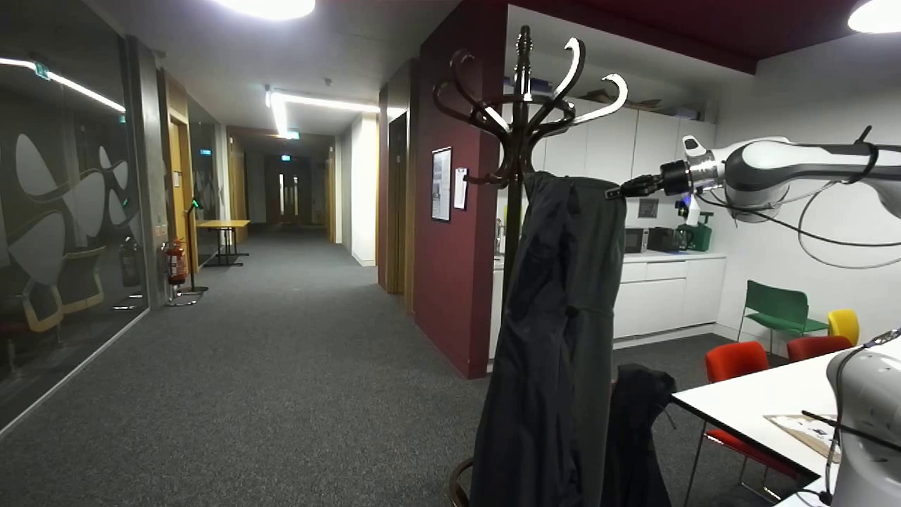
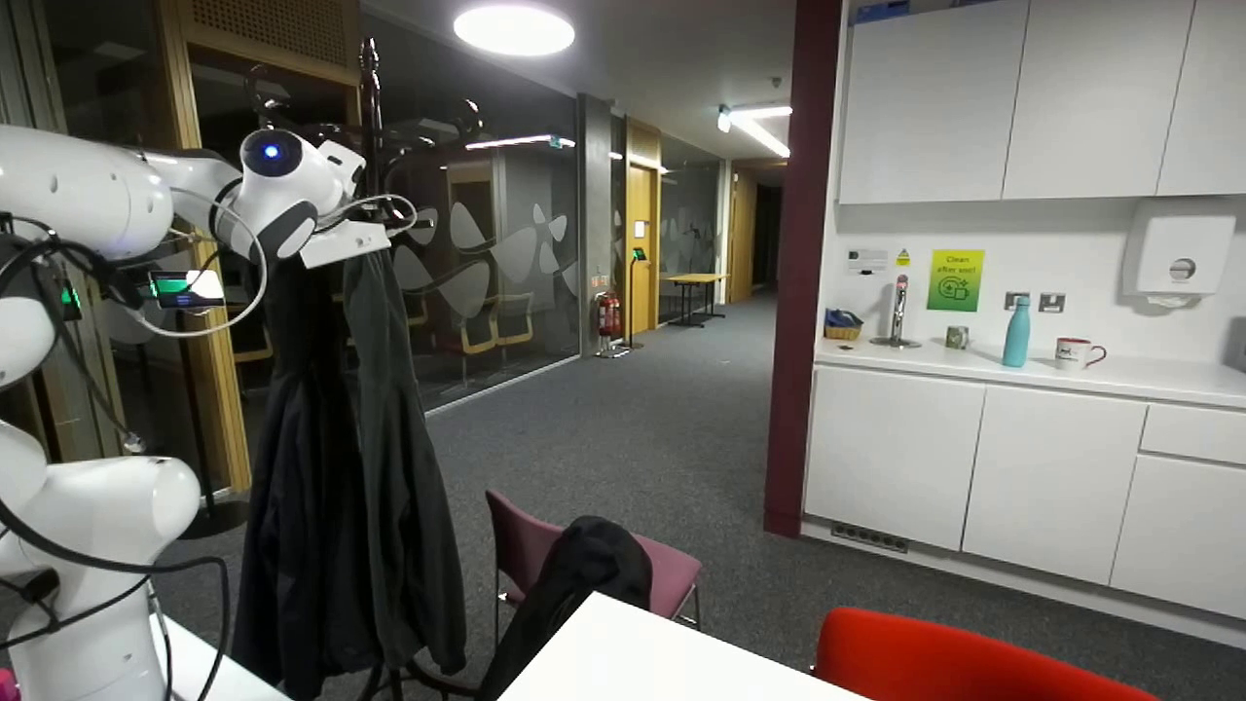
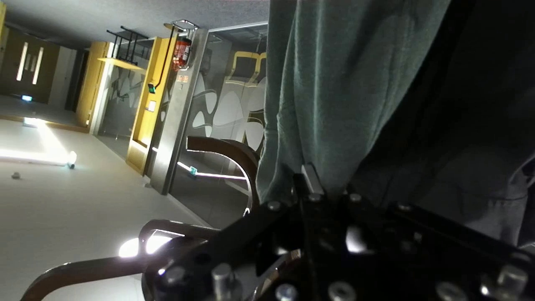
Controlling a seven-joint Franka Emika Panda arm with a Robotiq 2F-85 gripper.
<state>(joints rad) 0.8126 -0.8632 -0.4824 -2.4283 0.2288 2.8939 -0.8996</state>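
Right of centre in an exterior view, the pincer (image 1: 614, 193) stands narrow, pinching the top of a grey-green coat (image 1: 598, 253) that hangs against a dark coat (image 1: 535, 282) at a coat stand (image 1: 519, 137). At centre right in an exterior view, a green sign (image 2: 955, 279) reads "Clean after use!"; the lettering on the wall poster (image 1: 441, 184) is too small to read.
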